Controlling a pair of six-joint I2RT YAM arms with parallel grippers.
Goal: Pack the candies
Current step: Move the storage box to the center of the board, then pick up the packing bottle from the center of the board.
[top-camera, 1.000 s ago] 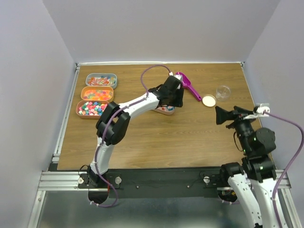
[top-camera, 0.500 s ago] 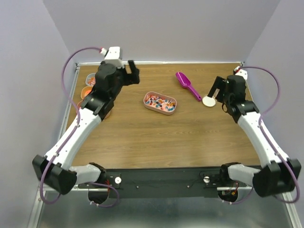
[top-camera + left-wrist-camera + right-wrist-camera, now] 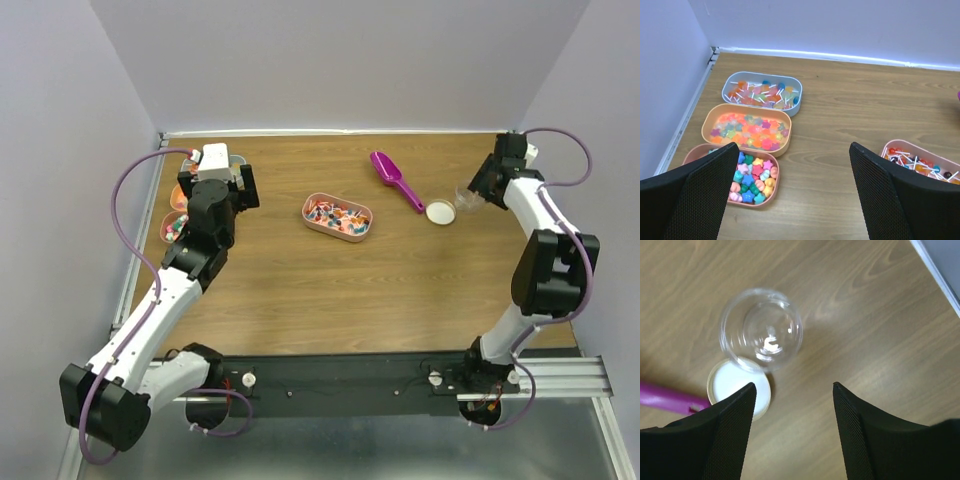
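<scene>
1. Candies (image 3: 751, 131): sorted in three tins (image 3: 705, 132) at the desk's (image 3: 330, 290) 10 o'clock corner; more in a pink tin (image 3: 306, 213) near centre.
2. Left end effector (image 3: 792, 155): jaws wide apart, empty, above the three tins.
3. Right end effector (image 3: 793, 390): jaws apart, empty, above a clear cup (image 3: 761, 330) at 2 o'clock, cream lid (image 3: 735, 385) just beside.

Trays (image 3: 706, 132) of candies (image 3: 747, 132) lining left wall, pink tray (image 3: 305, 213) mid-table, scoop (image 3: 395, 180), lid (image 3: 440, 211), cup (image 3: 761, 330) clustered far right, open wood between
</scene>
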